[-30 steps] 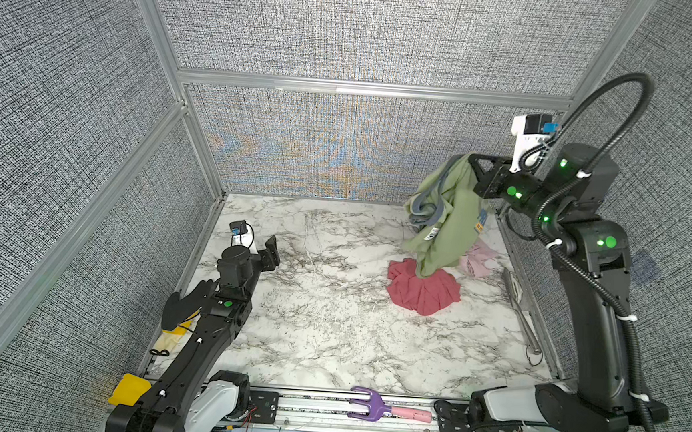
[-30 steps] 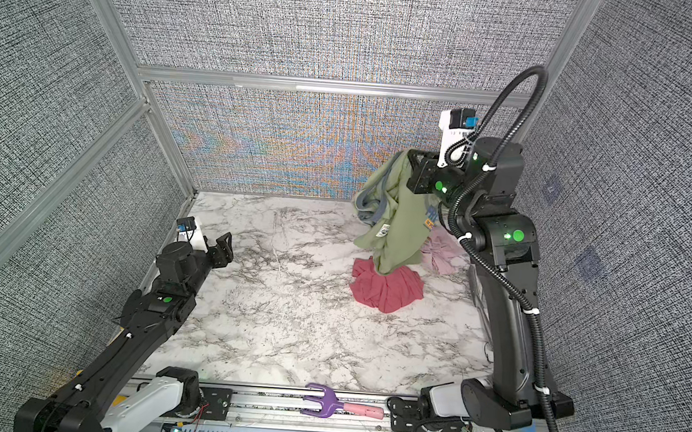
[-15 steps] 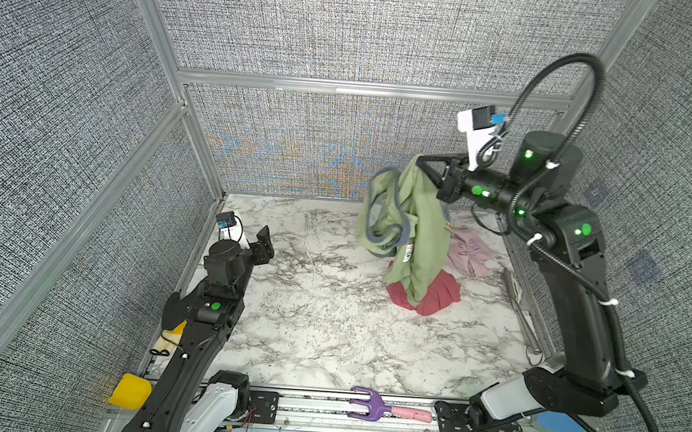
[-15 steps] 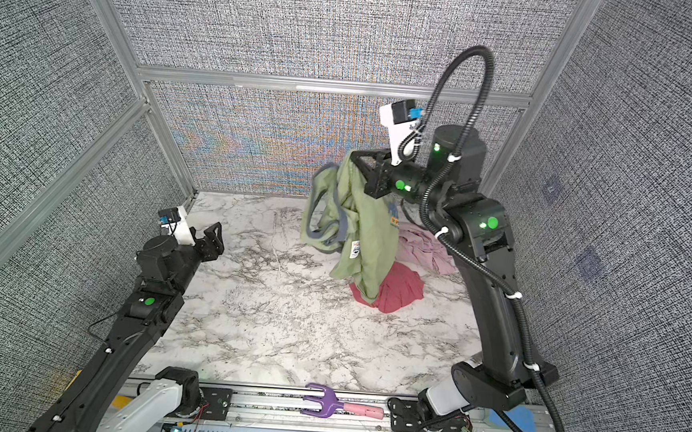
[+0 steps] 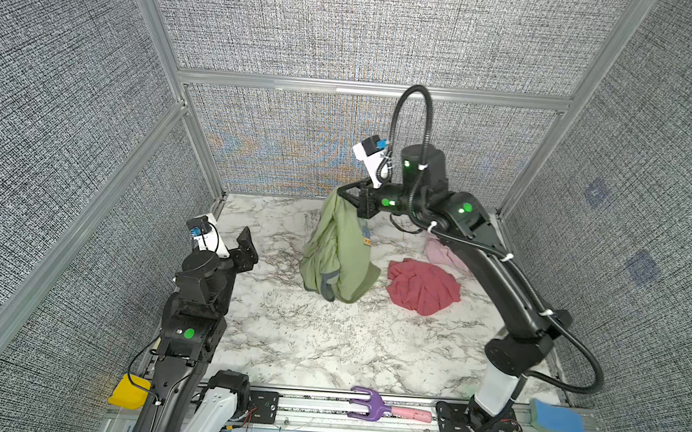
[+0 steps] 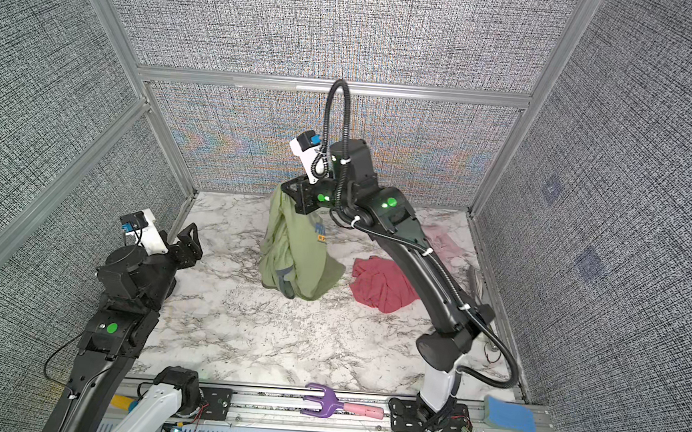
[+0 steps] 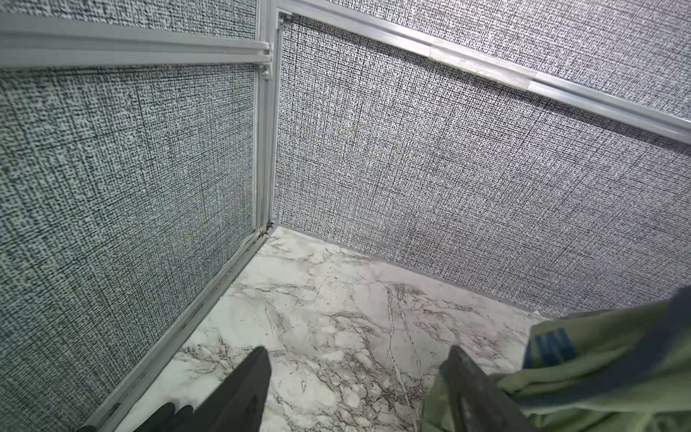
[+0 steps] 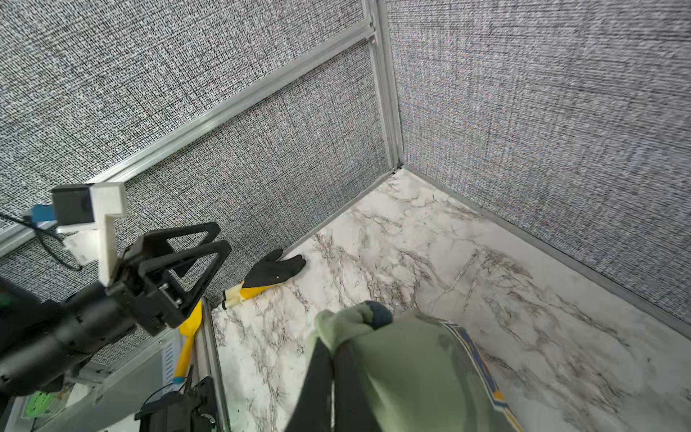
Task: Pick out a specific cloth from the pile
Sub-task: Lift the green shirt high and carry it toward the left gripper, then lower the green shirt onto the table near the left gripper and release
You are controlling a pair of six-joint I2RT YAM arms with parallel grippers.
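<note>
A: Since a second ago, your right end effector point(image 5: 342, 194) has carried the cloth point(image 5: 339, 258) left, clear of the pile point(image 5: 422, 287). It's clamped on the top edge, and the cloth hangs down to the table point(image 5: 327, 341).
B: Left one?
A: Your left end effector point(image 5: 247, 247) gapes empty. The right wrist view shows a black glove point(image 8: 276, 269).

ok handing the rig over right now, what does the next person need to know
Right gripper: shut on the olive-green cloth, holding it up by its top over the table; whether its lower end touches the marble is unclear.
Left gripper: open, empty, left of the cloth.
Rose-red cloth and pale pink cloth lie to the right, apart from the green one.
Done: cloth picked and separated.
Left: probably set it down clear of them and release.
</note>
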